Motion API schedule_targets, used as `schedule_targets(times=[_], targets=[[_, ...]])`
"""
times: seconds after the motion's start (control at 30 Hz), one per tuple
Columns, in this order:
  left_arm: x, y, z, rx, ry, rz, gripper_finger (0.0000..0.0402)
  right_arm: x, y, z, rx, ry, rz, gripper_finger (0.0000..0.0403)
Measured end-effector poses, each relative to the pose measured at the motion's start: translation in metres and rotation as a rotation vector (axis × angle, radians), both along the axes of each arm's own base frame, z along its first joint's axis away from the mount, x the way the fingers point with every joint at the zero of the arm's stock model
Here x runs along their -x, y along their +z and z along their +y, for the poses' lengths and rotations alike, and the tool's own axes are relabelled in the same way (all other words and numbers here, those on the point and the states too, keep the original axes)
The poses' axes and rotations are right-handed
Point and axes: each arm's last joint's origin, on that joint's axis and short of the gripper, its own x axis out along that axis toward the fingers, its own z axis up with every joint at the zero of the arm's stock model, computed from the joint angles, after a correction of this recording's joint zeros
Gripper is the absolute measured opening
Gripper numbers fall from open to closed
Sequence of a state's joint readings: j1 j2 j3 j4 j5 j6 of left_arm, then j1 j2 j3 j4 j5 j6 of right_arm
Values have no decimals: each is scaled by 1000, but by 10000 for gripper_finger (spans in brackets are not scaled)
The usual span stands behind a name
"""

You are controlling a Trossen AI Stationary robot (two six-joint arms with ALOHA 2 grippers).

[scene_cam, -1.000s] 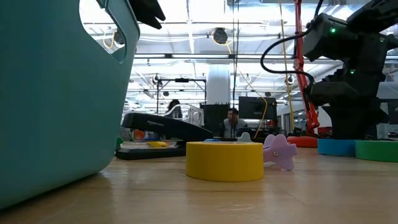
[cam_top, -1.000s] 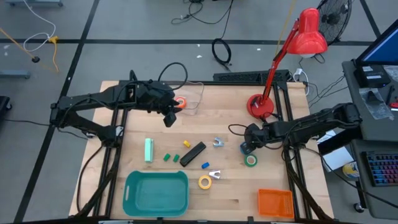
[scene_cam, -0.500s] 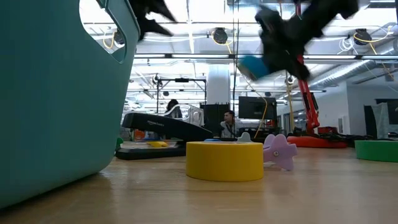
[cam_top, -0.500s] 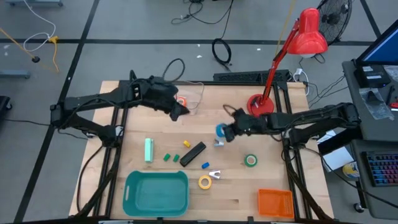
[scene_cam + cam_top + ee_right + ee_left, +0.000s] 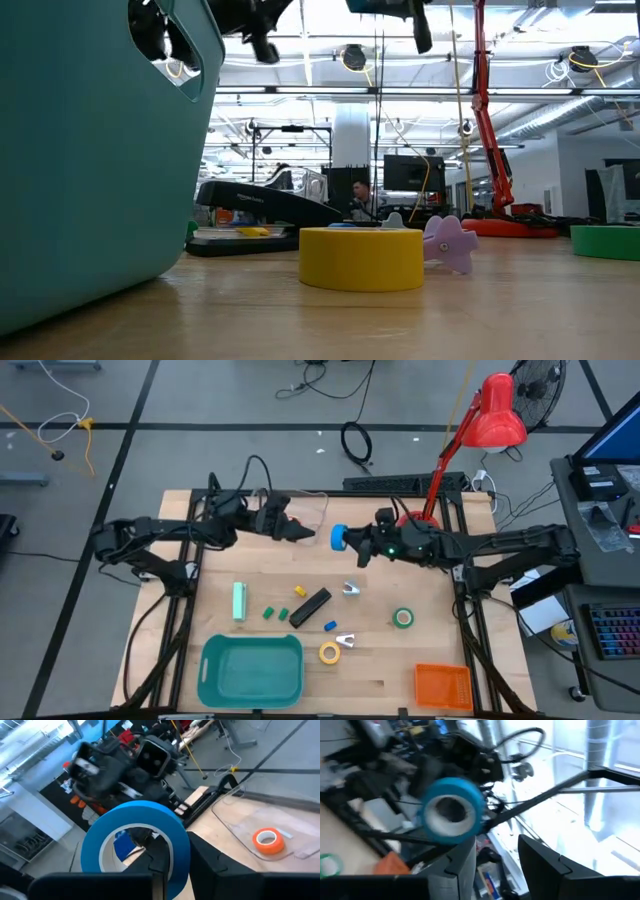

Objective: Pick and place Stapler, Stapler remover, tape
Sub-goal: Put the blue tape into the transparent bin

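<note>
My right gripper (image 5: 350, 542) is raised over the table's far middle, shut on the blue tape roll (image 5: 337, 538). My left gripper (image 5: 306, 534) is open and faces it, fingertips just short of the roll (image 5: 452, 810). The orange roll (image 5: 267, 839) lies flat on a clear sheet below; my left arm hides it in the high view. The yellow roll (image 5: 329, 652) and green roll (image 5: 403, 619) lie flat on the table. The black stapler (image 5: 311, 606) rests mid-table. Two purple staple removers (image 5: 350, 589) (image 5: 345, 641) lie beside it. My right gripper pinches the wall of the blue roll (image 5: 175, 845), one finger (image 5: 156, 854) inside the ring's hole and one outside. It comes level from the table's right. The roll is lifted clear and stands on edge, its hole facing my left gripper.
A teal bin (image 5: 250, 668) and an orange bin (image 5: 443, 686) sit at the near edge. A green block (image 5: 239, 601) and small green, yellow and blue bits lie near the stapler. A red desk lamp (image 5: 498, 415) stands at the far right, behind my right arm.
My right gripper took the blue roll off the table beside the green roll, lifted it clear and carried it up and toward the far left, to my left gripper. My left gripper rose from the orange roll, moved right and turned level toward the right arm.
</note>
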State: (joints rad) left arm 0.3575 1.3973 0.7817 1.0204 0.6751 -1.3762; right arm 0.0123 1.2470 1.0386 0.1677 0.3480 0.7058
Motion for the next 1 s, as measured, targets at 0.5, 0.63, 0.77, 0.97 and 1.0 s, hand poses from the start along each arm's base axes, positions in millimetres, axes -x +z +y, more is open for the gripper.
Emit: schedule_targets(times=[0.5,0.63,0.77,0.97,1.0], targets=[[-24,9,-1,-79,-8,91,147,-12,-1,1,-5,7,-77,40],[-24,9,-2,-74,-12,95,147,-12,-1,1,-2,3,-73,41],[-25,9,-5,-64,-2,95,147,-13,-3,0,12,-18,-65,42],[-25,16,-4,-64,14,62,147,-18,-9,-2,-7,-23,-55,42],[-26,18,-4,-70,12,56,147,-21,-10,-2,-12,-23,-63,42]])
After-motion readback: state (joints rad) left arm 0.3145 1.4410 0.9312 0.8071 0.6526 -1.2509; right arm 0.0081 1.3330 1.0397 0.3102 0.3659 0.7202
